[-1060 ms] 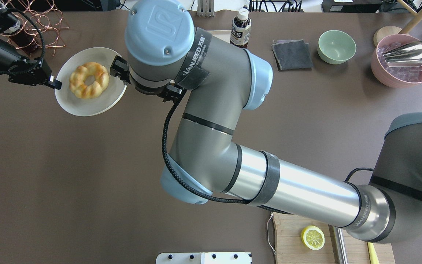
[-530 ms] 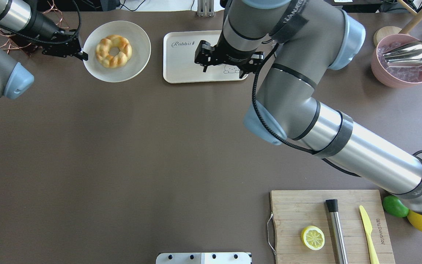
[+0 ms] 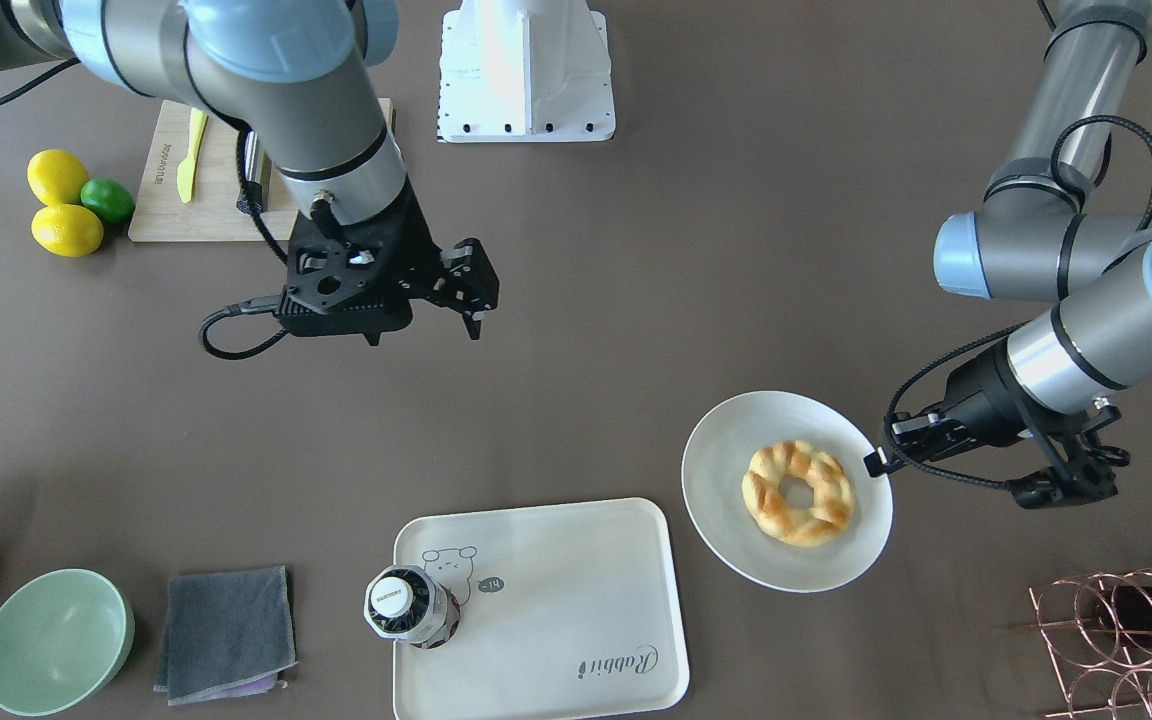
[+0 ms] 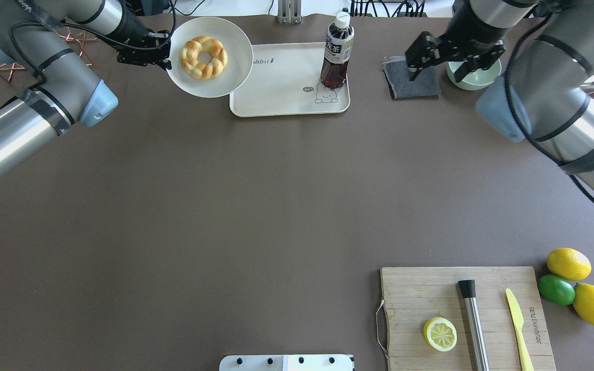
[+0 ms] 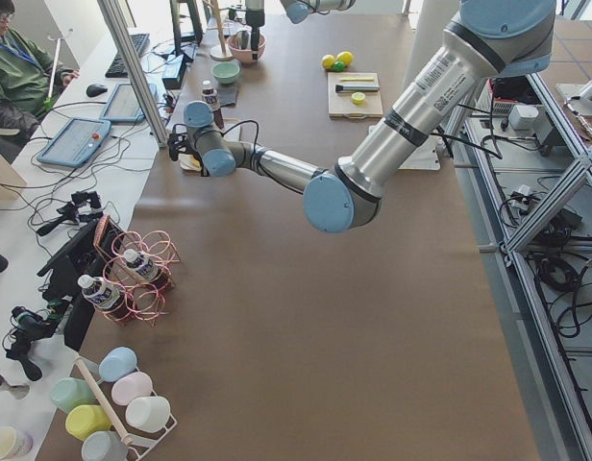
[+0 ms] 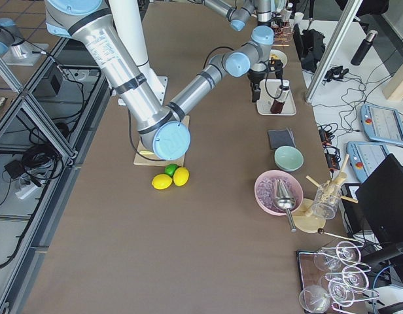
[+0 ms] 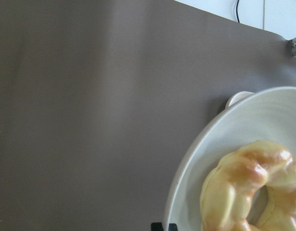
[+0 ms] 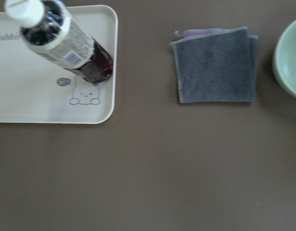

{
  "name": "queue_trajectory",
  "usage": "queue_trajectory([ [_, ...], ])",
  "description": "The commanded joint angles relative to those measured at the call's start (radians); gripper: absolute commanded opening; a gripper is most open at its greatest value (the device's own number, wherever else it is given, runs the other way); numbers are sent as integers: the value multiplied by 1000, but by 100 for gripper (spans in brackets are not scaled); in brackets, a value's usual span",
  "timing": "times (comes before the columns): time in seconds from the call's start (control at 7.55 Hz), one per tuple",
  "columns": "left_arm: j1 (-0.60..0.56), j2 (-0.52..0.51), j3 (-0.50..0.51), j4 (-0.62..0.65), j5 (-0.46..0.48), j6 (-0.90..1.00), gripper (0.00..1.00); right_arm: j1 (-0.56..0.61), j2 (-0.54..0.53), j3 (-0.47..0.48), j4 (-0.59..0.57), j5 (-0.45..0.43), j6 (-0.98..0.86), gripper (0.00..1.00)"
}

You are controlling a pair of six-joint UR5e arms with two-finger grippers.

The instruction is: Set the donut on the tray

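Note:
The donut lies on a round off-white plate. My left gripper is shut on the plate's left rim and holds it above the table. In the overhead view the plate's right edge overlaps the left end of the cream tray. The front view shows the donut, the plate, my left gripper and the tray. The left wrist view shows the donut and a tray corner. My right gripper looks open and is empty, over the grey cloth.
A dark drink bottle stands on the tray's right part, by the bear drawing. A green bowl sits beside the cloth. A copper rack is near my left arm. The cutting board holds a lemon half.
My left gripper has carried the plate with the donut rightwards to the tray's left end. My right arm has swung right, off the plate and tray, to above the cloth.

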Motion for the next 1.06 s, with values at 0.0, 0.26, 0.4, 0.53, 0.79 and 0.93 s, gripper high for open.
queue_trajectory([
  [0.0,75,-159,181,-2,137,-73,0,199,-252,23,-4,97,-424,99],
  [0.26,113,-263,302,-2,201,-126,0,359,-410,14,-9,121,-731,99],
  [0.4,136,-277,319,-2,236,-131,0,425,-456,3,-21,123,-823,99],
  [0.53,162,-279,325,-3,282,-156,0,476,-496,-26,-33,108,-938,99],
  [0.79,214,-294,325,-9,343,-223,0,566,-558,-63,-33,60,-1040,99],
  [0.93,225,-296,324,-11,354,-248,0,582,-573,-63,-33,58,-1083,100],
])
